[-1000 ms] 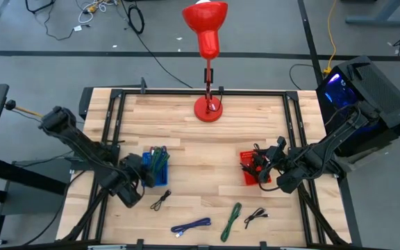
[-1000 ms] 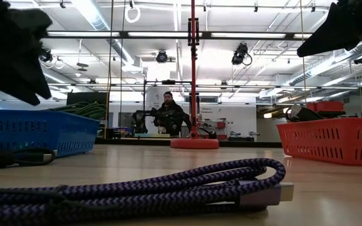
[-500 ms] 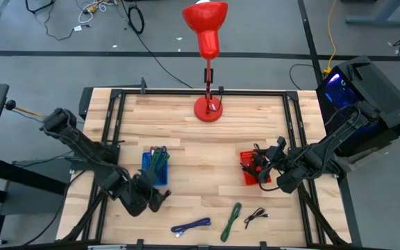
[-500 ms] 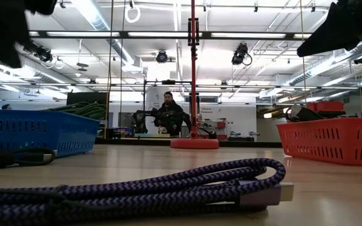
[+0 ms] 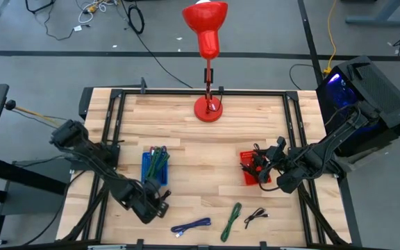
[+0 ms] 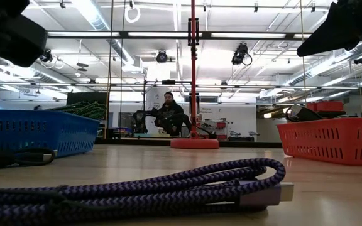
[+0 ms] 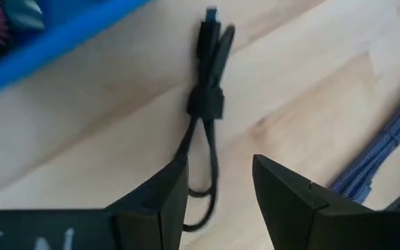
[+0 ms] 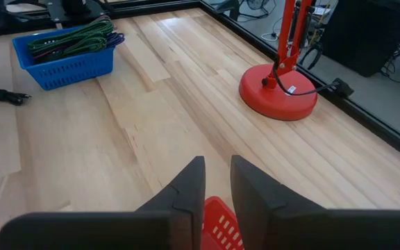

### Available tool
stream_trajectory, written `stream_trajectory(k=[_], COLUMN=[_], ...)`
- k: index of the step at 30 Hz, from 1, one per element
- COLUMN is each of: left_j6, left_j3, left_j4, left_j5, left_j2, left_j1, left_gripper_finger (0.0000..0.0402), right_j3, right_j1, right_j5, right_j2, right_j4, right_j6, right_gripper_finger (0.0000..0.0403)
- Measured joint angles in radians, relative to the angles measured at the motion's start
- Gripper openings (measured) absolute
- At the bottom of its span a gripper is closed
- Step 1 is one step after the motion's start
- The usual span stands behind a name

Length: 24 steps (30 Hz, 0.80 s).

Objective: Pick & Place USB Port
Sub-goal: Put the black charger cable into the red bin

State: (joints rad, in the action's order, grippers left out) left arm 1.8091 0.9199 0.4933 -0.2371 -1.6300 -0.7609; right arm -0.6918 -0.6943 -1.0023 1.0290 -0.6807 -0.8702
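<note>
The left gripper point(image 5: 160, 203) is carried away from the blue basket point(image 5: 146, 165), toward the table's front edge, and is now set over the small black cable point(image 7: 205, 104) lying just beside that basket. In the wrist view the cable's loop is framed between the parted fingers point(image 7: 287, 201). In the low view, the dark arm mass shrinks back into the upper corner.

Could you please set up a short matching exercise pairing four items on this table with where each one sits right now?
Items:
1. blue plastic basket
2. red plastic basket
3. bundled black cable
4. red lamp base

Places:
A. table's far edge, centre
B. under the left end effector
C. below the right end effector
D. left half, holding green cables

Pairs: 1-D, 2-C, 3-B, 4-A
</note>
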Motion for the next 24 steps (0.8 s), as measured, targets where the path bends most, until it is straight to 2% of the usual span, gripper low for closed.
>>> stream_trajectory(k=[4,11,16,24], left_j6=[0.013,0.012,0.005,-0.037], left_j3=[0.000,0.000,0.000,0.000], left_j4=[-0.008,-0.006,-0.007,-0.009], left_j5=[0.060,0.059,0.068,0.104], left_j2=[-0.010,-0.010,-0.010,-0.010], left_j1=[0.002,0.003,0.003,0.003], left_gripper_finger=[0.0166,0.0142,0.0101,0.0013], right_j3=[0.000,0.000,0.000,0.000], right_j1=[0.000,0.000,0.000,0.000], right_j5=[-0.001,-0.002,-0.002,-0.002], right_j2=[0.000,0.000,0.000,0.000], right_j4=[0.000,0.000,0.000,0.000], right_j6=[0.000,0.001,0.008,0.011], right_gripper_finger=[0.0071,0.0071,0.0071,0.0071])
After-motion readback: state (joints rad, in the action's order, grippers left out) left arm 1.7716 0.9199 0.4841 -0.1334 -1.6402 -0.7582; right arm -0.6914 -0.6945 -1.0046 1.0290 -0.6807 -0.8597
